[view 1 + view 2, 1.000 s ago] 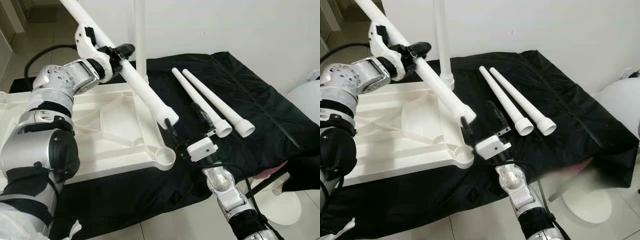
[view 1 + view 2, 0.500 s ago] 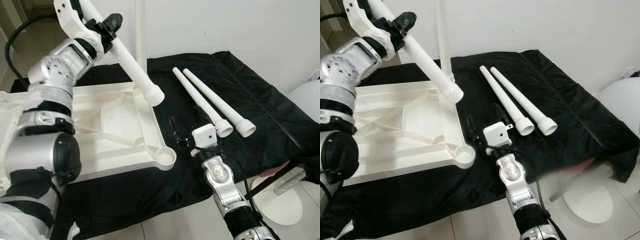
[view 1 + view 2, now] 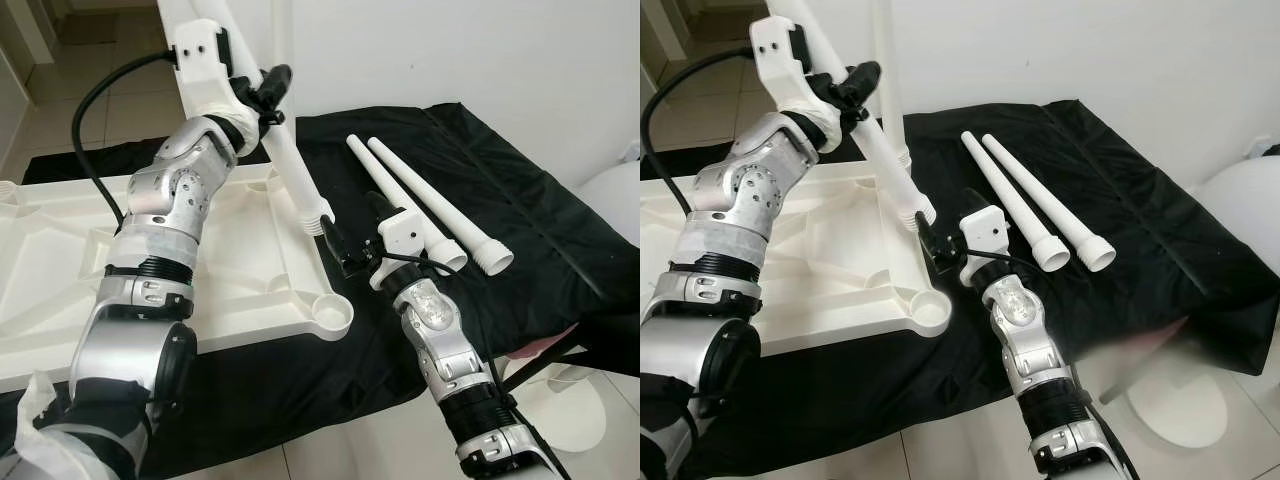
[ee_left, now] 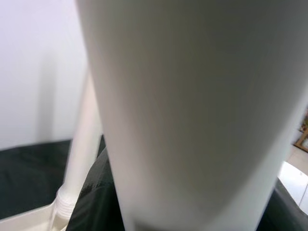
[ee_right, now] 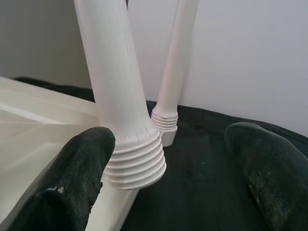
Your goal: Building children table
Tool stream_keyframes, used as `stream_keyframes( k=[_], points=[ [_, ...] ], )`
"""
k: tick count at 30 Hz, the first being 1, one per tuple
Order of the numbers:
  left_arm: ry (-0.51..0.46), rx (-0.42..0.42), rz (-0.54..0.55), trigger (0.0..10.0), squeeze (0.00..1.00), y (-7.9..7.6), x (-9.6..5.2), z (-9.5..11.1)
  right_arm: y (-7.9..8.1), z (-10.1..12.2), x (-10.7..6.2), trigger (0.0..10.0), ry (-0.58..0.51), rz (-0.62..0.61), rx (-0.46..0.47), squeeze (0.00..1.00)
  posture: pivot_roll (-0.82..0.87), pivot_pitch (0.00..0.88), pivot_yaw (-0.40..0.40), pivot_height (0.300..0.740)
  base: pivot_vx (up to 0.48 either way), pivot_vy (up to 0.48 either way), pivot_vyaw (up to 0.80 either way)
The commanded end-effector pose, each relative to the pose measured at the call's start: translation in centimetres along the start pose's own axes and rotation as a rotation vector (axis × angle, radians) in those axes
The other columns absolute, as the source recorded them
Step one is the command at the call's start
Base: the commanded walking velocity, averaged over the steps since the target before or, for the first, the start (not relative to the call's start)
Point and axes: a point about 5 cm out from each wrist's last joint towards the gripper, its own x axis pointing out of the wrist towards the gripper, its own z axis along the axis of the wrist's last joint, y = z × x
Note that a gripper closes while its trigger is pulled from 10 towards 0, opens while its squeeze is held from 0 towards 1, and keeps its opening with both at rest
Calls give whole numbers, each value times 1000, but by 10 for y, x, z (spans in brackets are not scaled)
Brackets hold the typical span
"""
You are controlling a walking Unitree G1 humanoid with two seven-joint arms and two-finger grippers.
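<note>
Table leg [image 3: 285, 160], a long white plastic tube, looks light and stiff but smooth, so I think it can slip or turn in the fingers. The best place to hold seems the plain shaft, not the ribbed screw end [image 5: 137, 166], which must stay free for the socket. The left gripper [image 3: 262, 88] is closed around the shaft high up and holds the leg slanted, its threaded end low over the edge of the upturned white tabletop [image 3: 240, 290], not yet in the round corner socket [image 3: 330, 317]. The right gripper [image 3: 352, 238] waits with its fingers apart on both sides of that end, not touching it. One leg [image 3: 887, 70] already stands upright at the far corner. Two spare legs [image 3: 420, 205] lie side by side on the black cloth [image 3: 520, 220].
</note>
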Motion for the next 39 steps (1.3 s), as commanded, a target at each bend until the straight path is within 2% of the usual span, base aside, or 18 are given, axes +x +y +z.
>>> stream_keyframes(
  k=[1, 9, 12, 14, 17, 19, 31, 39],
  points=[
    [-3, 28, -27, 10000, 0, -14, 0, -2, -1, -2, 6, 10000, 50, 7, -8, 0, -41, 24, -3, 740, 0, 0, 0],
    [-3, 34, -58, 10000, 0, -34, -1, -10, -9, 0, 13, 10000, 84, -12, -44, 0, -36, 21, -7, 740, 0, 0, 0],
    [2, 27, -82, 10000, 0, -52, -3, -18, -9, -2, 18, 10000, 129, 33, -84, 0, -34, 9, -3, 740, 0, 0, 0],
    [2, 27, -82, 10000, 0, -52, -3, -18, -9, -2, 18, 10000, 129, 33, -84, 0, -34, 9, -3, 740, 0, 0, 0],
    [5, 25, -104, 10000, 0, -63, -3, -22, -8, -5, 22, 10000, 169, 59, -100, 0, -33, 8, -3, 740, 0, 0, 0],
    [5, 25, -104, 10000, 0, -63, -3, -22, -8, -5, 22, 10000, 169, 59, -100, 0, -33, 8, -3, 740, 0, 0, 0],
    [2, 16, -157, 10000, 0, -89, -2, -25, -6, -3, 34, 10000, 198, 91, -155, 0, -32, 11, -4, 740, 0, 0, 0],
    [4, 18, -160, 10000, 0, -93, -2, -26, -4, 1, 37, 10000, 188, 114, -171, 0, -31, 18, -7, 740, 0, 0, 0]
  ],
)
